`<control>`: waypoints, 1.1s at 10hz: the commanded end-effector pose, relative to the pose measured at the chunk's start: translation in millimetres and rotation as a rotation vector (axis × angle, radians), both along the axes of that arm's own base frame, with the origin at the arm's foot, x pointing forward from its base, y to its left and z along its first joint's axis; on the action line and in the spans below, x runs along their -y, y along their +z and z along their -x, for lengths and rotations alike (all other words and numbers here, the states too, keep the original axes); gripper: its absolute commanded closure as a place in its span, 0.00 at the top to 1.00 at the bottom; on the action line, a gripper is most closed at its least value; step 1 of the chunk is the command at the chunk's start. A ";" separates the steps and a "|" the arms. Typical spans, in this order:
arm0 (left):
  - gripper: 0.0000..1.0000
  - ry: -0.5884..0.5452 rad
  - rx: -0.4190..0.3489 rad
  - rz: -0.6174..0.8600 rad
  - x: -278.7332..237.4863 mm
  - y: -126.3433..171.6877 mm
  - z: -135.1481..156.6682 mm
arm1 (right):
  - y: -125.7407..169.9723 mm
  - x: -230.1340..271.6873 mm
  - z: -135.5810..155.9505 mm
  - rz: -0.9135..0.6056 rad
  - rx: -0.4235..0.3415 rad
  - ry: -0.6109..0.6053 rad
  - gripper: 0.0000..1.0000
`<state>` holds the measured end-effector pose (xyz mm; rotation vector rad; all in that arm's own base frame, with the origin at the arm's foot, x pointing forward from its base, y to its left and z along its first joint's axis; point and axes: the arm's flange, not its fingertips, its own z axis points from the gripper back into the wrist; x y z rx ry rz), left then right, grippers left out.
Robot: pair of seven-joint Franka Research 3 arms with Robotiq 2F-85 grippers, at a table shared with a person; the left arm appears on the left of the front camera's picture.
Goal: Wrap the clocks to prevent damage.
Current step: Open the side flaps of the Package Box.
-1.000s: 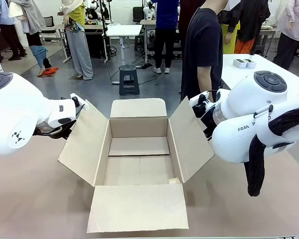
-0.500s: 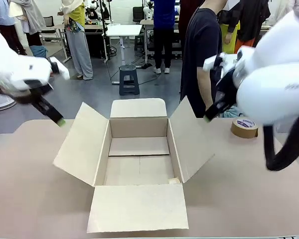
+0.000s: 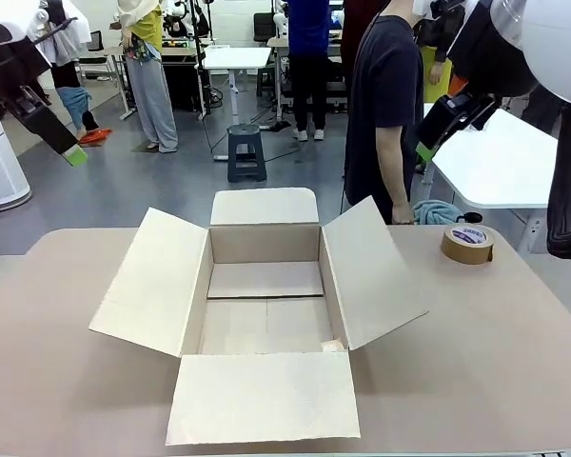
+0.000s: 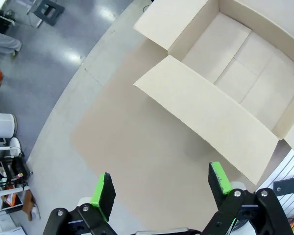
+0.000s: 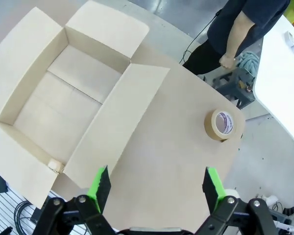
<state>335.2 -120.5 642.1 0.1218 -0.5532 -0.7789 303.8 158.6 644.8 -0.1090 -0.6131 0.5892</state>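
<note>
- Tan surface (image 3: pixel 476 343) carries an open cardboard box (image 3: pixel 265 244), flaps spread, and a tape roll (image 3: pixel 467 244) at far right; a person (image 3: pixel 385 105) in a dark shirt stands at the far edge, busy workshop behind
- Both arms high; left gripper (image 4: pixel 160 183) and right gripper (image 5: pixel 156 183) look down, jaws wide, holding nothing
- Box lies well below, between the two grippers

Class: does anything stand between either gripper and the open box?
Nothing visible does. The left gripper and right gripper hang open, high up on either side of the box, whose flaps are spread. The tape lies apart from it.
</note>
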 end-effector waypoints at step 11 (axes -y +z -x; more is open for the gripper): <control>1.00 -0.382 0.103 0.354 -89.0 -24.4 -28.5 | -27.3 102.9 -38.6 -0.437 0.116 0.330 1.00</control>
